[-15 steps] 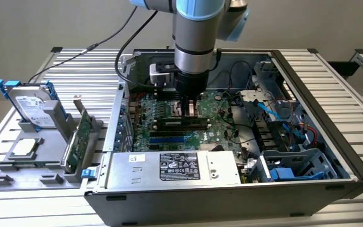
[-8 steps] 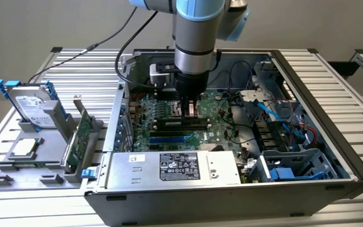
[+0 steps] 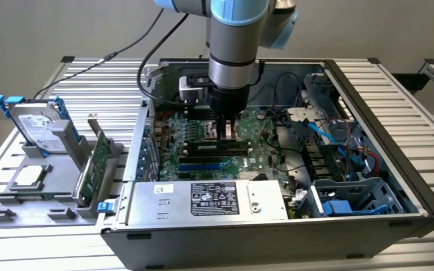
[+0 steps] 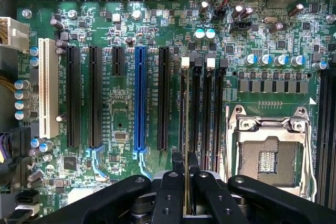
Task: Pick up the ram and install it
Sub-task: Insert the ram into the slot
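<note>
The ram [image 4: 187, 129] appears edge-on in the wrist view as a thin line running out from between my fingers [image 4: 168, 192]. My gripper [image 4: 186, 203] is shut on it. The stick hangs just above the row of black memory slots [image 4: 202, 108] with white end clips, parallel to them and in line with the slot beside the white clip [image 4: 185, 62]. In the exterior view my gripper [image 3: 228, 132] reaches down into the open computer case over the green motherboard [image 3: 194, 164], with the ram [image 3: 205, 145] lying level under the fingers.
An empty processor socket [image 4: 268, 156] lies beside the memory slots, and a blue slot [image 4: 140, 98] and black expansion slots on the other side. The power supply [image 3: 209, 199] fills the front left of the case. Outside on a grey rack stand a hard drive [image 3: 40, 127], an expansion card [image 3: 96, 164] and a silver processor chip [image 3: 29, 176].
</note>
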Controlling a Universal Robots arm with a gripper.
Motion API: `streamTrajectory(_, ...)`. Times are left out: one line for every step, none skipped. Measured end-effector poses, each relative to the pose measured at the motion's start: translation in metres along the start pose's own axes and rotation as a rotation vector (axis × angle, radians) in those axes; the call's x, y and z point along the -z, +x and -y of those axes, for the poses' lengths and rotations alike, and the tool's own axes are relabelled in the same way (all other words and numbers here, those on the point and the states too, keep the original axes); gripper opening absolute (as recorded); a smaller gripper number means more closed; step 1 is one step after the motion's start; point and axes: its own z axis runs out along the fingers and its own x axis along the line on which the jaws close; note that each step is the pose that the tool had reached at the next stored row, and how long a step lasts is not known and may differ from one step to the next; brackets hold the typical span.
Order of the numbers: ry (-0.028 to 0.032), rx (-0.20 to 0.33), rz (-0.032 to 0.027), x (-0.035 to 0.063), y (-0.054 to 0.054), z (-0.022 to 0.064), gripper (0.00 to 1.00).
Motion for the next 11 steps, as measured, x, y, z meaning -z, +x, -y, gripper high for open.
streamTrajectory(0.0,0.0,0.0,-0.0001,0.0,0.0,0.14)
streamTrajectory(0.0,0.001,0.0,-0.0002,0.0,0.0,0.14)
streamTrajectory(0.0,0.001,0.0,-0.0002,0.0,0.0,0.14)
streamTrajectory(0.0,0.002,0.0,-0.0003,0.0,0.0,0.14)
streamTrajectory(0.0001,0.003,0.0,-0.0004,0.0,0.0,0.14)
streamTrajectory(0.0001,0.004,-0.0001,-0.0004,0.0,0.0,0.14)
streamTrajectory(0.0002,0.004,-0.0001,-0.0005,0.0,0.0,0.14)
streamTrajectory(0.0001,0.004,-0.0001,-0.0005,0.0,0.0,0.14)
streamTrajectory(0.0002,0.004,-0.0001,-0.0006,0.0,0.0,0.14)
streamTrajectory(0.0002,0.004,0.0,-0.0008,0.0,0.0,0.14)
streamTrajectory(0.0002,0.004,0.0,-0.001,0.0,0.0001,0.14)
